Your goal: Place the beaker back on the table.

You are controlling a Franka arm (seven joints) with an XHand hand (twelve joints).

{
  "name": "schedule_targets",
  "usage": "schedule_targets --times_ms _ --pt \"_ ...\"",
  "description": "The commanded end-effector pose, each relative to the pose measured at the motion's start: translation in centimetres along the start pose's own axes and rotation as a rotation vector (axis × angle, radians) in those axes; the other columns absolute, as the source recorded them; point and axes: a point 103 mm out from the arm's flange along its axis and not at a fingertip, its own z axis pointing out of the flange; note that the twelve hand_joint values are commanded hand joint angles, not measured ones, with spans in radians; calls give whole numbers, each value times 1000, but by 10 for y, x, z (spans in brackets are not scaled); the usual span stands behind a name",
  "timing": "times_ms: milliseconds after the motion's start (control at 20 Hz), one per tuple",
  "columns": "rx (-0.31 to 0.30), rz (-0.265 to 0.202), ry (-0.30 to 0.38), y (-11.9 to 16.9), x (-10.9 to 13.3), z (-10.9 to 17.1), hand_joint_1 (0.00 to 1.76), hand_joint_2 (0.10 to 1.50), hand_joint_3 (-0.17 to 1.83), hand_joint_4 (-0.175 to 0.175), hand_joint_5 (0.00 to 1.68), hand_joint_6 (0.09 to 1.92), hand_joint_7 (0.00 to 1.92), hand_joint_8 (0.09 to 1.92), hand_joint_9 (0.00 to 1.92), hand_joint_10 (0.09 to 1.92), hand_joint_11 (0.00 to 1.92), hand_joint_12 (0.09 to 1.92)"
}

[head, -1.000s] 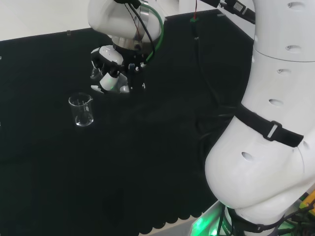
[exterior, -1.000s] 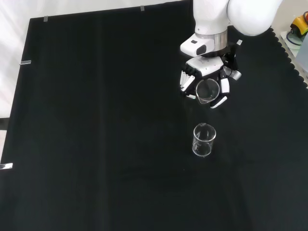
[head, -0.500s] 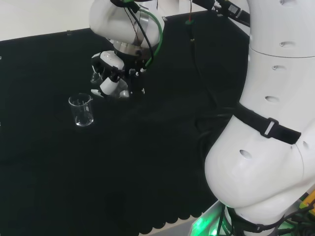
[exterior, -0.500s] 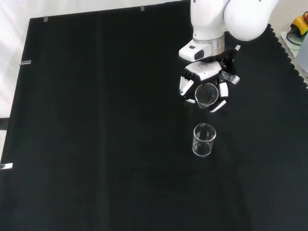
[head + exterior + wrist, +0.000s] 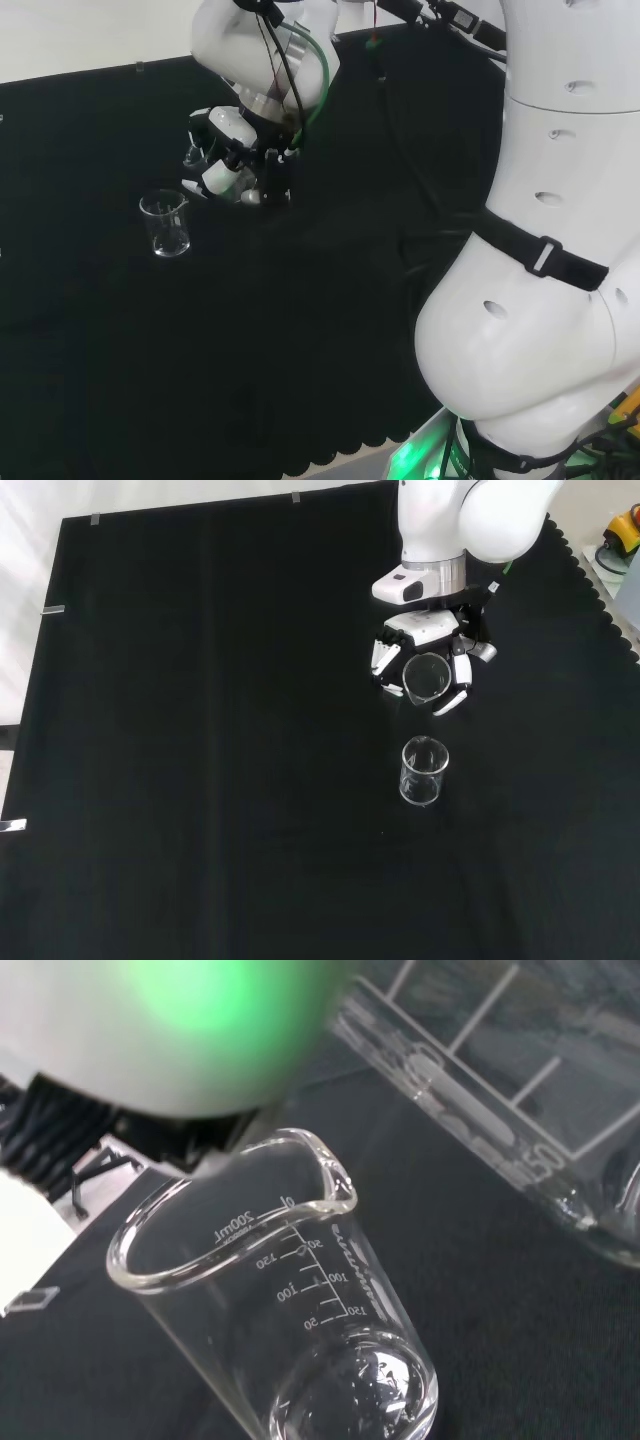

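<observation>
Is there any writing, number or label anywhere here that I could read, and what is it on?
Standing beaker: a white measuring scale with small figures, seen slanted through curved glass; not safe to quote.
Held beaker, in the robot hand: white scale lines and a blurred mark; unreadable.
Black cloth: no writing visible.
White arm: no writing visible.
</observation>
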Motion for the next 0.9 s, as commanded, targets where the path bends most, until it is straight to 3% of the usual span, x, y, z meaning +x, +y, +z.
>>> schedule_targets --times_ms 50,400,900 --pt "-39 44 37 -5 -16 10 1376 501 1184 -175 788 1920 1474 1920 1578 1440 1279 1254" --pt "-48 100 79 -5 -34 28 1359 511 1160 -175 783 1920 1470 1920 1571 1384 1286 1199" --pt "-135 88 111 -2 -38 34 1338 546 1047 -175 782 1920 1444 1920 1571 1208 1325 1044"
